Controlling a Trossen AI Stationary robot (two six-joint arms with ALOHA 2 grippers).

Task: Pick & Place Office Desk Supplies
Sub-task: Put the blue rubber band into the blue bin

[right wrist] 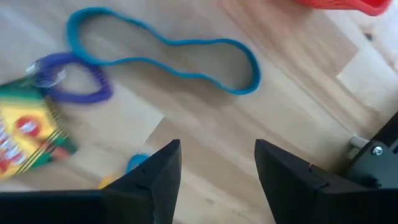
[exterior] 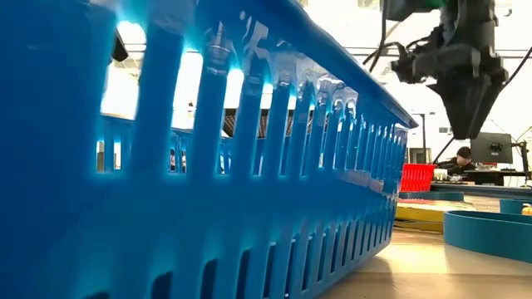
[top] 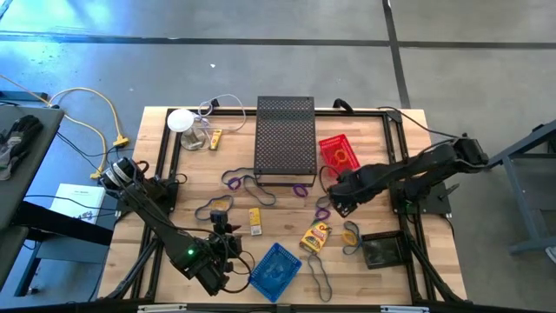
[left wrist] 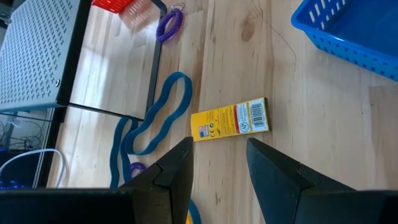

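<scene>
My left gripper [left wrist: 217,162] is open and hovers just short of a yellow barcoded packet [left wrist: 230,119] that lies flat on the wood [top: 255,220]. A blue band loop [left wrist: 155,118] and a purple coil [left wrist: 169,25] lie beyond it. My right gripper [right wrist: 217,168] is open and points down over bare wood near the table's middle [top: 334,202]. Under it lie a blue band loop [right wrist: 168,46], a purple coil [right wrist: 74,78] and a crayon packet [right wrist: 31,137]. Nothing sits between either pair of fingers.
A blue basket [top: 276,269] stands near the front edge and fills the low view [exterior: 208,166]. A red basket [top: 339,152] and a black mesh box [top: 285,135] stand farther back. More bands [top: 321,278] lie loose. A dark tray [top: 382,252] sits front right.
</scene>
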